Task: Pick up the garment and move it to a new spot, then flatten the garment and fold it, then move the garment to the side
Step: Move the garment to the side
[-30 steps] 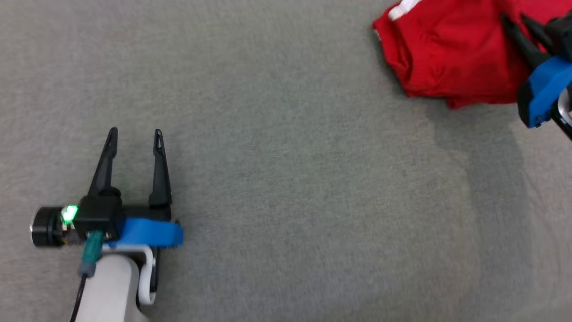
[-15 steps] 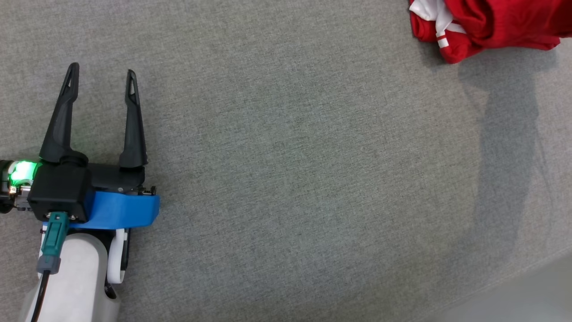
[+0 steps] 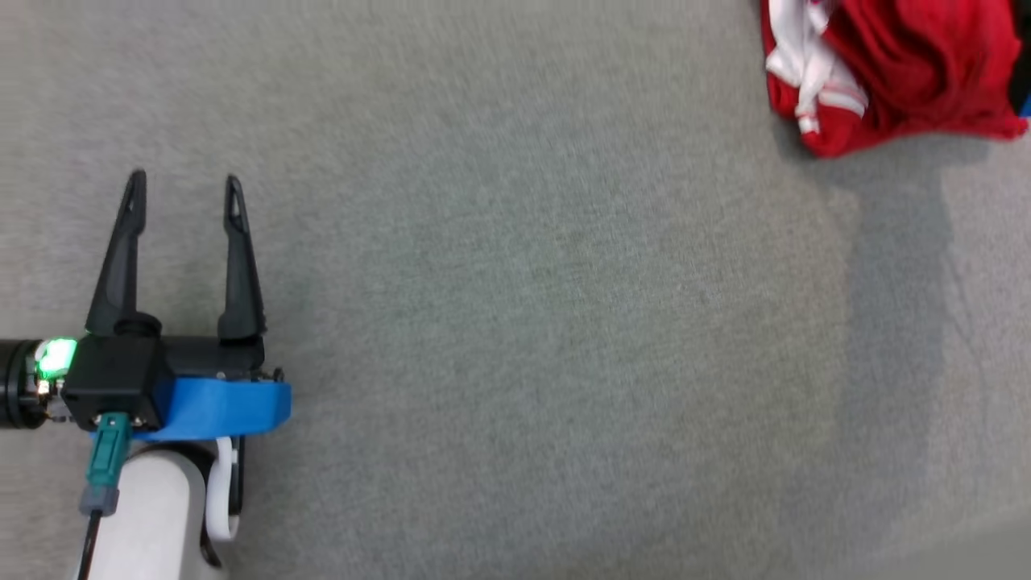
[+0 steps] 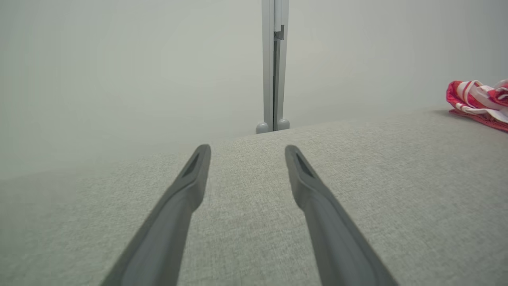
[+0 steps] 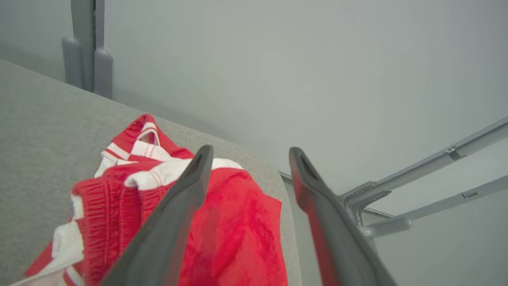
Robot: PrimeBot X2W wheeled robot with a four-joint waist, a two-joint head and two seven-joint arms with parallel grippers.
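The garment [image 3: 902, 80] lies folded at the table's [image 3: 515, 322] far right corner: flattening, folding and setting aside all seem done. The right gripper [image 5: 250, 151] hangs over that corner, fingers spread, empty; the left gripper [image 3: 184, 177], also spread, hovers above the table's left.

The left hand [image 3: 184, 184] has two long black fingers [image 3: 121, 266] tapering to slotted tips, set on a black block [image 3: 113, 383] with a blue collar [image 3: 225, 407] at its 5 o'clock and a green light [image 3: 56, 357] at its 9 o'clock. A teal plug [image 3: 105, 455] with a thin dark cable [image 3: 87, 552] sits against the pale forearm [image 3: 153, 515], beside a white bracket [image 3: 221, 499]. The right hand [image 5: 249, 154] has dark grey fingers of the same shape, one seemingly tinged red, though the close view is soft.
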